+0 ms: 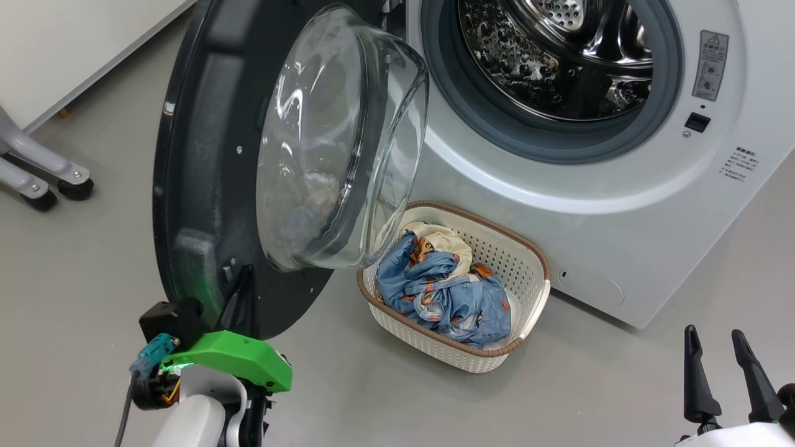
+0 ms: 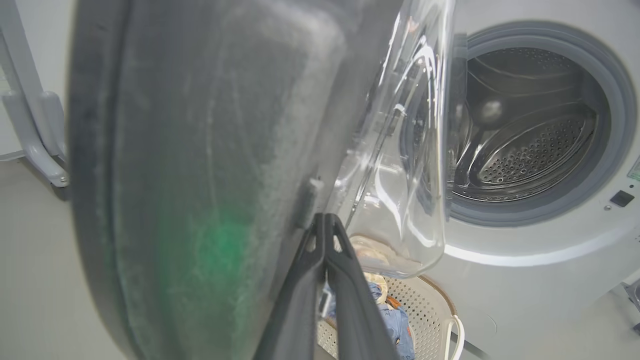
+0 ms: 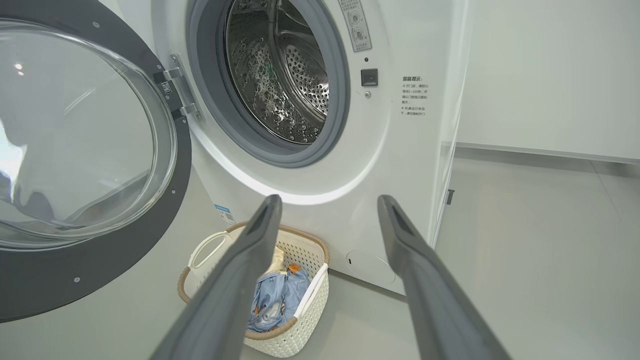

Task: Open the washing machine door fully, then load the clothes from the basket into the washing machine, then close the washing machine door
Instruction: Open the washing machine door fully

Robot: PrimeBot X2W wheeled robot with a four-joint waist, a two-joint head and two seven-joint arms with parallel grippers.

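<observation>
At lower left, the door [image 1: 199, 155] is touched on its inner rim by the closed left gripper [image 1: 241, 298]; the right gripper [image 1: 714, 335] is spread, empty.

Grey floor [image 1: 74, 347], white wall [image 3: 550, 75]

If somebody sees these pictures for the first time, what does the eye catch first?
The big round washing machine door stands open at the left, its glass bowl bulging out. To its right the steel drum shines, and below it on the floor sits the basket holding blue printed clothes.
</observation>
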